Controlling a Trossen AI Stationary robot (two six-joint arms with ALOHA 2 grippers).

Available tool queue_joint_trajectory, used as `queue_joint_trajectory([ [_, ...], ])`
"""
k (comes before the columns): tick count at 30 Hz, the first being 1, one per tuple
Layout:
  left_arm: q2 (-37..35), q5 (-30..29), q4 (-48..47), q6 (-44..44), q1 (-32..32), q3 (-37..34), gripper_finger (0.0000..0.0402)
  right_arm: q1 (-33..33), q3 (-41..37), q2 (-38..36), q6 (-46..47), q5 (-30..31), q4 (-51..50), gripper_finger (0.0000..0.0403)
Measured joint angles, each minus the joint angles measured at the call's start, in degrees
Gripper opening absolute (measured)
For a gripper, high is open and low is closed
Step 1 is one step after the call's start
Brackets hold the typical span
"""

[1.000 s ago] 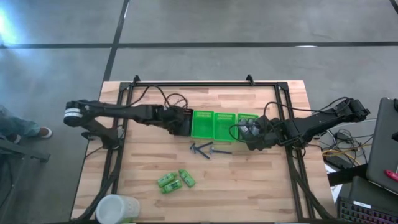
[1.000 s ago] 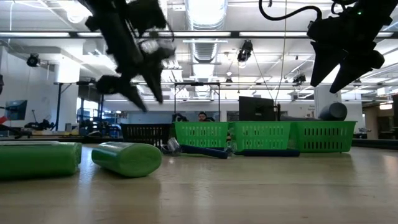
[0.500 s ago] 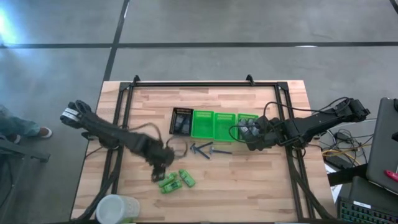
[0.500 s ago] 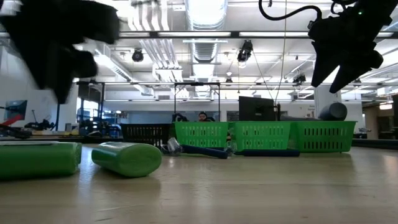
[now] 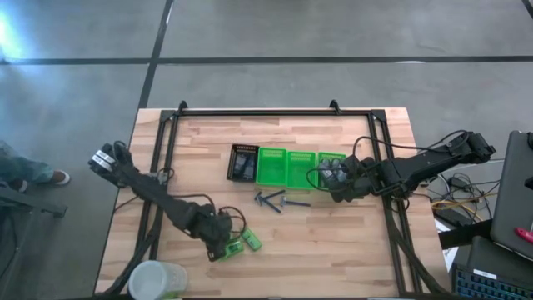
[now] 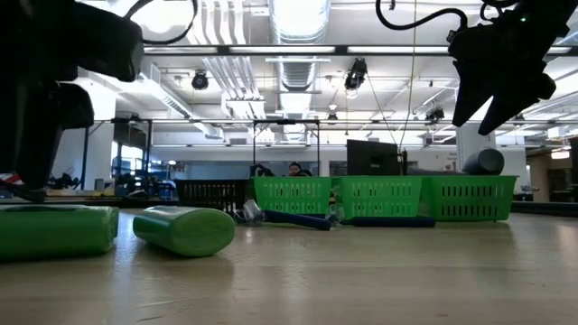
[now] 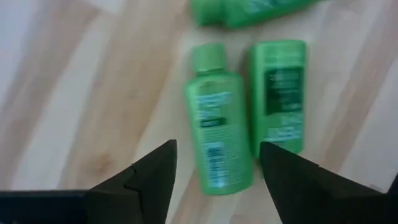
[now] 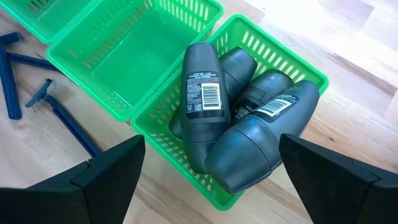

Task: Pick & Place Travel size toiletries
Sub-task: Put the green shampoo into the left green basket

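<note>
- At the near left of the table, the left gripper hangs over a cluster of small green bottles; its jaws are spread apart with nothing between them.
- In the left wrist view, one green bottle lies lengthwise in the gap between the two dark fingers, a second green bottle lies just beside it, and part of a third shows beyond them.
- Along the middle of the table stands a row of containers: a black slotted tray on the left, then three green baskets side by side.
- The rightmost green basket holds four dark grey oval bottles piled against one another; the basket next to it shows only its bare green floor.
- The right gripper hovers over that rightmost basket, its jaws wide apart and holding nothing.
- On the wood just near the baskets lie several blue razors, their handles crossing; the right wrist view shows them beside the baskets.
- At the near left corner of the table sits a pale round object, which I cannot identify.
</note>
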Motion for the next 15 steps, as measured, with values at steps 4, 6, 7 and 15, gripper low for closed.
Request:
queue_joint_trajectory([
  [4, 2.75, -0.28, -0.29, 2.45, -1.85, 1.07, 0.0252, 0.00, 0.00, 0.00, 0.00, -0.23, -0.01, 0.0368],
  [6, 3.67, -0.81, -0.50, 1.13, -2.14, 1.07, 0.0256, 0.00, 0.00, 0.00, 0.00, -0.24, 0.01, 0.0368],
  [7, 4.00, -1.59, -0.55, 0.17, -2.18, 1.07, 0.0256, 0.00, 0.00, 0.00, 0.00, -0.25, 0.00, 0.0368],
  [15, 8.57, -1.37, 0.52, -2.95, -2.29, 1.03, 0.0255, -0.01, 0.00, 0.00, -0.28, -0.26, -0.04, 0.0368],
])
